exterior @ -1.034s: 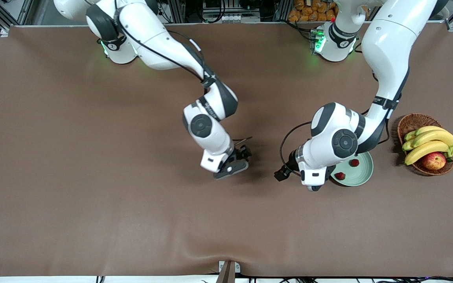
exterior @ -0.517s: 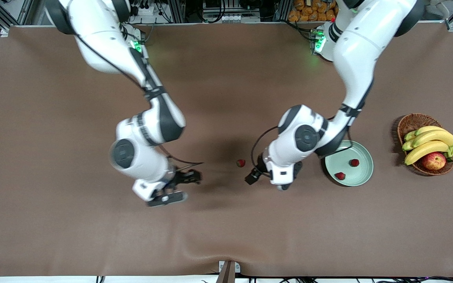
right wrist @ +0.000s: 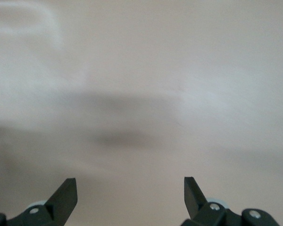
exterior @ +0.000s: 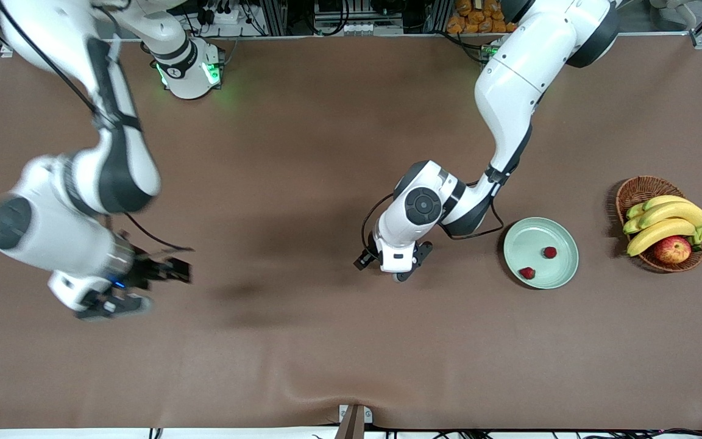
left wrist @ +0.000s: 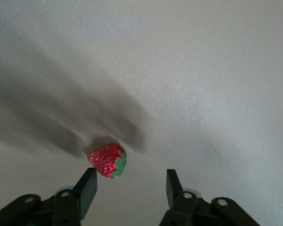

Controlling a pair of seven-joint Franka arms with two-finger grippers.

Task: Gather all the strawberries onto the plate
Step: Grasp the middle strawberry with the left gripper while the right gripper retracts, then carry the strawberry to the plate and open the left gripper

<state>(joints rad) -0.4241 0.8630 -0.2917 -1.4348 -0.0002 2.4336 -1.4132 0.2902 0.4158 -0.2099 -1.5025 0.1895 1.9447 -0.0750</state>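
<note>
The pale green plate [exterior: 534, 239] lies toward the left arm's end of the table, with two strawberries on it [exterior: 549, 252] [exterior: 527, 272]. The third strawberry [left wrist: 107, 160] lies on the brown table cover. It shows only in the left wrist view, just past one fingertip [left wrist: 88, 184] and off the middle of the gap; in the front view the left hand hides it. My left gripper [exterior: 400, 271] [left wrist: 132, 176] is open and empty, low over the middle of the table. My right gripper [exterior: 110, 303] [right wrist: 130, 186] is open and empty over bare cover at the right arm's end.
A brown wicker basket [exterior: 638, 189] with bananas [exterior: 665, 222] and a red-yellow apple [exterior: 671, 249] stands beside the plate, closer to the table's end. A fold in the cover [exterior: 326, 390] rises at the table edge nearest the front camera.
My left arm has swung from over the plate to the table's middle, over the third strawberry. My right arm has swept from the middle out to its own end of the table.
</note>
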